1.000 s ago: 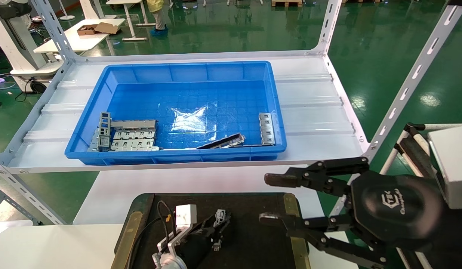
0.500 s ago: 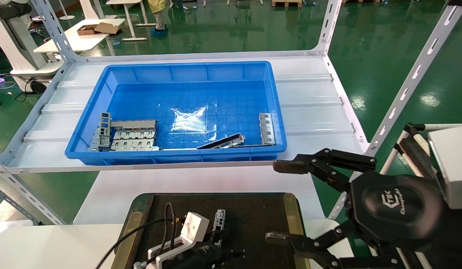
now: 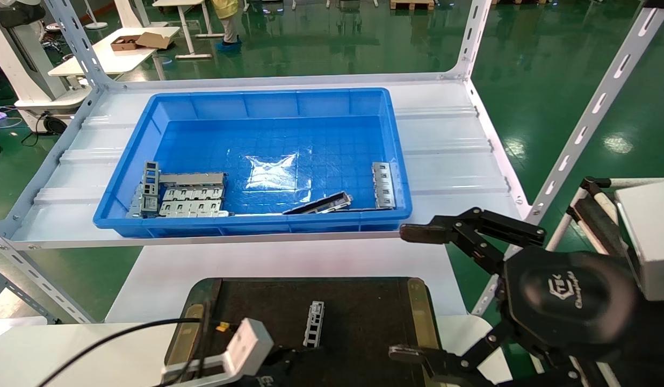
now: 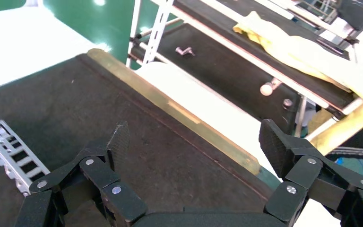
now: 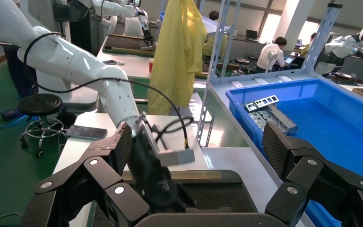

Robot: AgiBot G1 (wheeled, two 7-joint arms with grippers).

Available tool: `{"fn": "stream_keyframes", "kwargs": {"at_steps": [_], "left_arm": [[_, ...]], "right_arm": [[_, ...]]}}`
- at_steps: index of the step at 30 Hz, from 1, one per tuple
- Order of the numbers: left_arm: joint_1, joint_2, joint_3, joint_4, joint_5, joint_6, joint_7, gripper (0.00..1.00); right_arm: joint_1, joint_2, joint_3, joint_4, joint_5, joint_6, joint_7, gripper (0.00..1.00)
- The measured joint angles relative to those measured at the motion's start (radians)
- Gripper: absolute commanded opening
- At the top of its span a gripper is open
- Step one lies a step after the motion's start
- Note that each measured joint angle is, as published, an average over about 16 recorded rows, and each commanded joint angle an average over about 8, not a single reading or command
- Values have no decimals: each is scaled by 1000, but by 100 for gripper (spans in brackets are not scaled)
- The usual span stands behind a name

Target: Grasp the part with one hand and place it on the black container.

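Note:
The part (image 3: 314,323), a small light-grey strip with cutouts, lies flat on the black container (image 3: 364,312), free of any gripper. It also shows in the left wrist view (image 4: 9,151). My left gripper (image 4: 194,139) is open and empty, low over the container (image 4: 75,94) on its near side, a little back from the part. In the head view only its white camera box (image 3: 246,344) and cable show at the bottom edge. My right gripper (image 3: 407,293) is wide open and empty, hovering over the container's right rim.
A blue bin (image 3: 257,102) sits on the white shelf behind, with several grey slotted plates (image 3: 187,196) at its near left, a dark strip (image 3: 318,204) and another plate (image 3: 383,185) at its near right. White shelf uprights (image 3: 579,134) rise on the right.
My left gripper let go of the part, left it on the black container and drew back toward me and to the left. My right gripper opened wider.

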Motion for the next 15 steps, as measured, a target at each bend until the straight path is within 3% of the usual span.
{"fn": "stream_keyframes", "kwargs": {"at_steps": [8, 15], "left_arm": [[-30, -52, -41, 6, -44, 132, 78, 100], [-53, -68, -52, 5, -53, 177, 95, 100]], "right_arm": [[0, 0, 0, 0, 0, 0, 0, 100], [0, 0, 0, 0, 0, 0, 0, 100]]}}
